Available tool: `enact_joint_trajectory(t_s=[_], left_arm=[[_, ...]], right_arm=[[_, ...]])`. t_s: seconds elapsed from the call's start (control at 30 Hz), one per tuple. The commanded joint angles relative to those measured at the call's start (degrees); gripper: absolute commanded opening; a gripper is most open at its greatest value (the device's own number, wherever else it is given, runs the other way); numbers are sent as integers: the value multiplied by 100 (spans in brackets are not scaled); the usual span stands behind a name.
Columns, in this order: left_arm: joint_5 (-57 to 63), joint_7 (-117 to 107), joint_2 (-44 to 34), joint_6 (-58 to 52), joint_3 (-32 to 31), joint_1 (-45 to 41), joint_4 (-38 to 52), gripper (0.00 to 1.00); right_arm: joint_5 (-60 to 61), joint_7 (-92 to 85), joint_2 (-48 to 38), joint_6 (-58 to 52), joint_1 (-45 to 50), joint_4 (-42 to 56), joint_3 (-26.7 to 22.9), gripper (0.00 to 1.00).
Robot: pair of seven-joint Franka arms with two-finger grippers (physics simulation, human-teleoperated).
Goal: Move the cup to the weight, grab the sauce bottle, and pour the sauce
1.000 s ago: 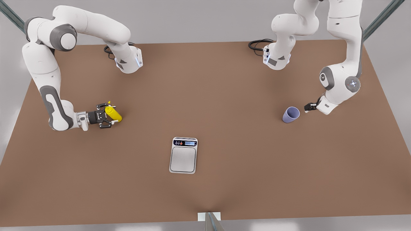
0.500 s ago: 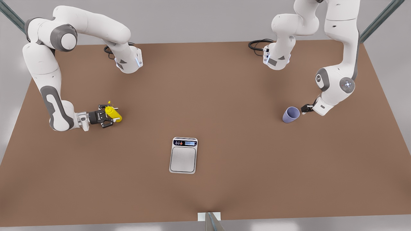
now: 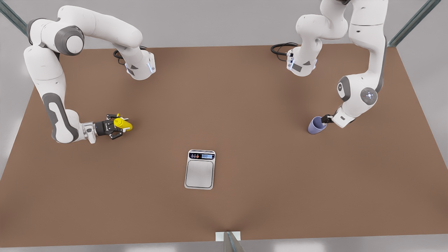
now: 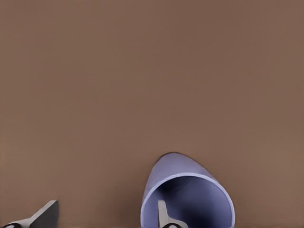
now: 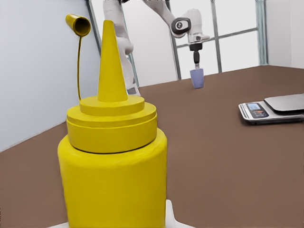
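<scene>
The lavender cup (image 3: 316,125) stands on the table at the front view's right. My left gripper (image 3: 327,119) is at its rim, open. In the left wrist view one finger (image 4: 164,216) is inside the cup (image 4: 180,171) and the other finger (image 4: 45,216) is outside it. At the front view's left, the yellow sauce bottle (image 3: 123,124) is held tilted between the fingers of my right gripper (image 3: 117,126), which is closed on it. The right wrist view has the bottle (image 5: 114,175) very close. The silver scale (image 3: 200,169) lies bare near the table's middle. No sauce shows.
Both arm bases (image 3: 140,68) (image 3: 302,64) sit at the table's far edge with black cables (image 3: 280,49) beside them. A small bracket (image 3: 227,236) is at the near edge. Open brown tabletop (image 3: 245,122) separates cup, scale and bottle.
My left gripper came down and toward the cup until one finger entered its rim. My right gripper closed on the bottle and began to tilt it. Cup and scale stayed put.
</scene>
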Motion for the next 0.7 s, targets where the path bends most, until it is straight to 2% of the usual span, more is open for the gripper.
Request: enact_joint_trajectory(t_s=[0.0, 0.13, 0.17, 0.2, 0.27, 0.33, 0.37, 0.47, 0.6, 0.67], left_arm=[[2, 0, 1, 0, 0, 3, 0, 100], [2, 0, 18, 9, -17, -14, 0, 100], [-7, -79, 62, 18, -87, -14, 9, 91], [-7, -132, 106, 62, -122, -14, 9, 79], [-7, -132, 115, 62, -123, -23, 18, 73], [-16, -141, 300, 202, -158, -23, 26, 56], [-16, -141, 335, 202, -167, -23, 26, 51], [-51, -193, 440, 202, -202, -93, 35, 50], [-51, -317, 563, 193, -272, -146, 35, 25], [-51, -308, 554, 167, -272, -181, 44, 21]], right_arm=[[7, 18, -10, -45, 0, 10, 1, 57], [68, 580, -414, -309, 9, 239, -7, 57], [86, 738, -581, -301, 9, 335, -7, 57], [95, 870, -713, -274, 9, 423, -7, 57], [191, 1046, -854, -64, 62, 669, -7, 57], [376, 1186, -985, 262, 193, 669, -7, 57], [402, 1231, -1073, 402, 264, 669, -7, 57], [490, 1398, -1161, 578, 387, 819, -7, 57], [473, 1758, -1363, 1246, 580, 1127, -7, 57], [982, 1732, -1864, 2028, 536, 626, -7, 57]])
